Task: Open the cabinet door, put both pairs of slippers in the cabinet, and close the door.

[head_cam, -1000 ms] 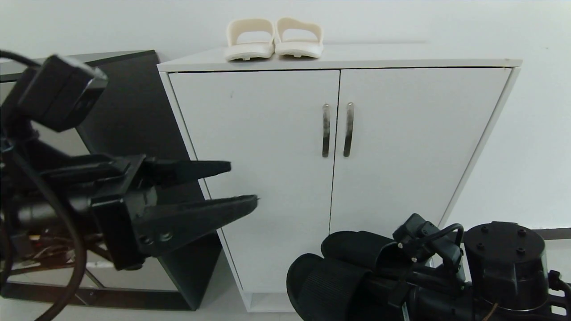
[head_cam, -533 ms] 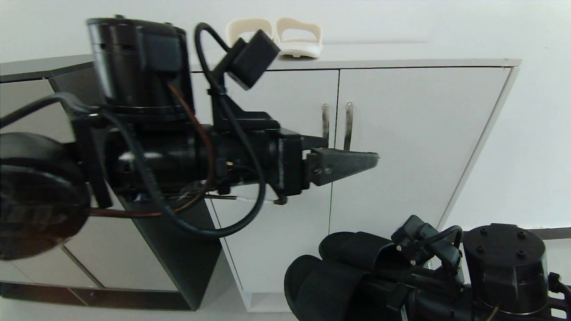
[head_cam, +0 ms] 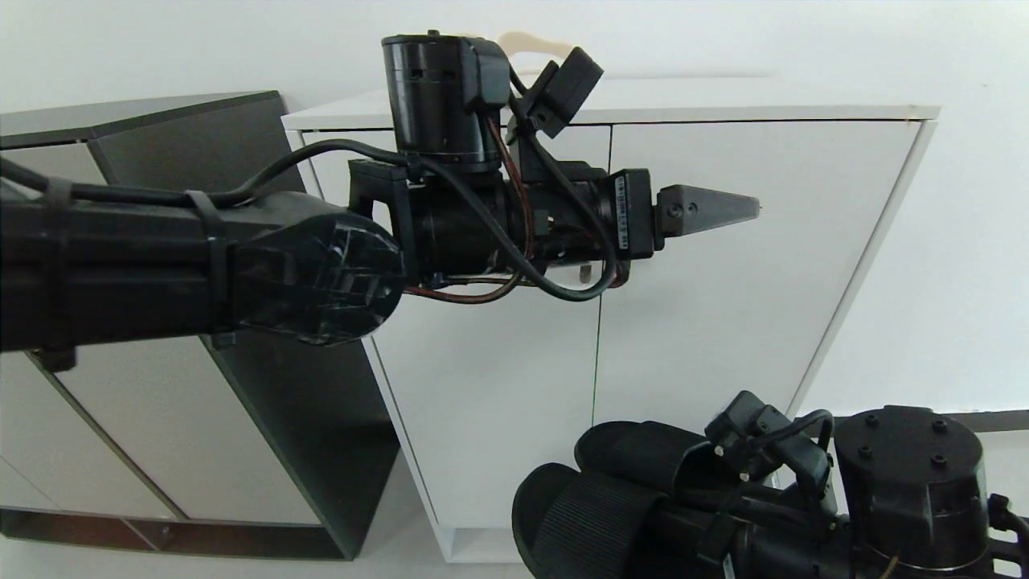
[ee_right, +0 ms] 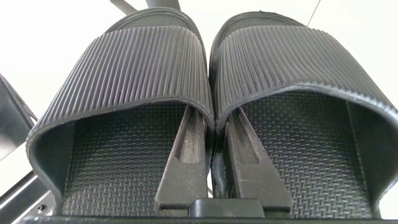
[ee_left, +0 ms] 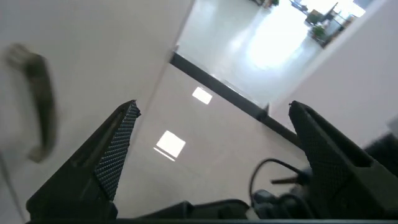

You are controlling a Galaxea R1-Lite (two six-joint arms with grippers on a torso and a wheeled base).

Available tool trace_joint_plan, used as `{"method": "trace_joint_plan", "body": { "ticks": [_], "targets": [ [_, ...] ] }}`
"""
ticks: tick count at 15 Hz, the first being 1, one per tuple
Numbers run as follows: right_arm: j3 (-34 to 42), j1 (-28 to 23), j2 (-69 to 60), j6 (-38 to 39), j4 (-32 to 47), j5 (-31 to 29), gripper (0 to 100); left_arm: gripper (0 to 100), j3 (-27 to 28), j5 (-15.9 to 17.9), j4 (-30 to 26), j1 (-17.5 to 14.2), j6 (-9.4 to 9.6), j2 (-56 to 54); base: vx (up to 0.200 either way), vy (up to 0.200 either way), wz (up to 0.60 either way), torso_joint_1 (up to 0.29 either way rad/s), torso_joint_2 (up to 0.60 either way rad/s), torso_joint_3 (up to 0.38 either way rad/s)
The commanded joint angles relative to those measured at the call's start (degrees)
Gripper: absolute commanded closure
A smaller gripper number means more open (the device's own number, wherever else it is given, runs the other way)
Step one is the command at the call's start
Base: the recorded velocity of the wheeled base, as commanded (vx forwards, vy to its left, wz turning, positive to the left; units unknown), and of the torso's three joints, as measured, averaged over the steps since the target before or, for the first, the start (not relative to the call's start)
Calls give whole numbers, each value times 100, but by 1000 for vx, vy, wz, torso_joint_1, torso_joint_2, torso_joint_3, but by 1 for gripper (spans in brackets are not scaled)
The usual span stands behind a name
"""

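Head view gives us the white cabinet [head_cam: 804, 100] with both doors shut. Our left gripper [head_cam: 748, 207] hangs level before the upper part of the right door [head_cam: 739, 322], pointing toward the cabinet's right edge. In the left wrist view its fingers [ee_left: 118, 143] stand wide apart, with a blurred door handle [ee_left: 34, 106] nearby. Our right gripper [ee_right: 214, 121] sits low before the foot of that door, fingers narrow, pinching together the touching inner walls of the black slippers [head_cam: 595, 482]. A cream slipper [head_cam: 522, 39] shows partly behind the left arm [head_cam: 161, 257], on the cabinet top toward its front edge. A dark unit [head_cam: 241, 145] stands against the cabinet's left side.
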State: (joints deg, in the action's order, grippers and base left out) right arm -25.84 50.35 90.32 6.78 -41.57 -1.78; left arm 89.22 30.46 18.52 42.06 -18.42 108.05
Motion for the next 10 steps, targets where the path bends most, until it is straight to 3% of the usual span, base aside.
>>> {"method": "trace_joint_plan", "body": {
  "ticks": [1,4,10],
  "targets": [
    [0,-7,-6,-1,0,-7,100,0,192,-155,3,-22,67,278,0,0,0,0,0,0],
    [9,-43,3,8,0,2,100,0,157,-375,-24,-268,436,243,0,0,0,0,0,0],
    [0,-95,-6,8,0,2,100,0,157,-700,-24,-409,445,278,0,0,0,0,0,0]
  ]
}}
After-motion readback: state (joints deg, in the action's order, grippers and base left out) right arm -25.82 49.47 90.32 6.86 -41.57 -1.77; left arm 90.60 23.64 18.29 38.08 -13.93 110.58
